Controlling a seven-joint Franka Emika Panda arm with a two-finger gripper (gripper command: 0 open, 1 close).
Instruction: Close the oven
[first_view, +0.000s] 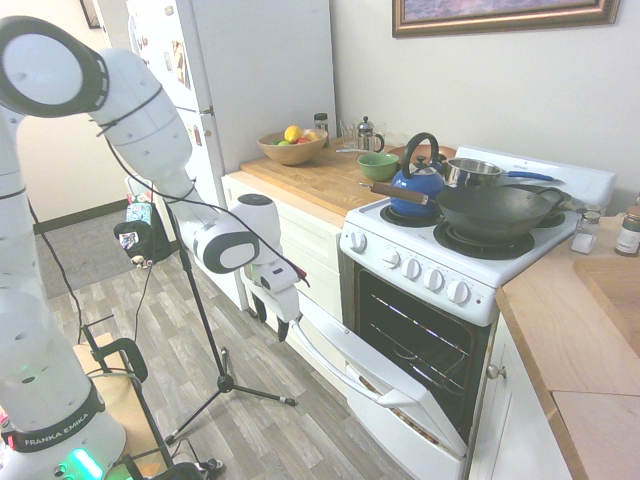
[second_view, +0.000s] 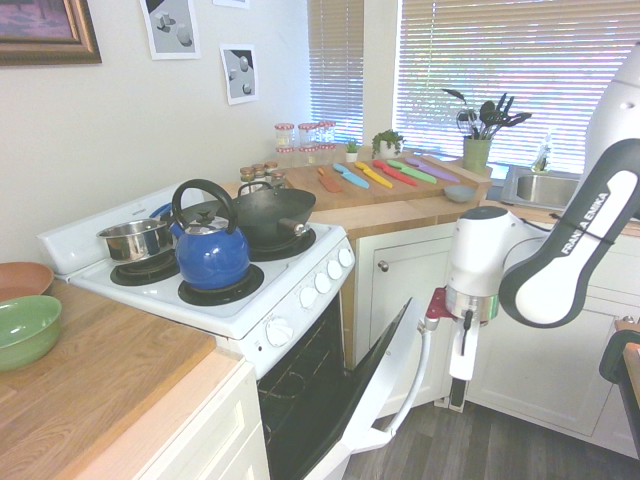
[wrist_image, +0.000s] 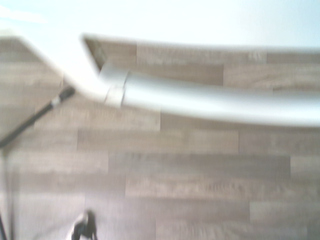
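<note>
Gripper (first_view: 272, 328) at the free end of the door handle (wrist_image: 200, 102), jaws apart, nothing between them; contact can't be confirmed. Door (first_view: 395, 432) hangs open below the oven (first_view: 410, 270), right of the wooden counter. Step: approach for closing. Next: push door up and inward, probably without slipping off. Nothing visible blocks the swing. Kettle (first_view: 422, 183) and wok (first_view: 490, 215) on top; jolt risk. Fruit bowl (first_view: 293, 153) beyond.

blue kettle (second_view: 213, 258), green bowl (first_view: 378, 166), white oven (first_view: 430, 262)
</note>
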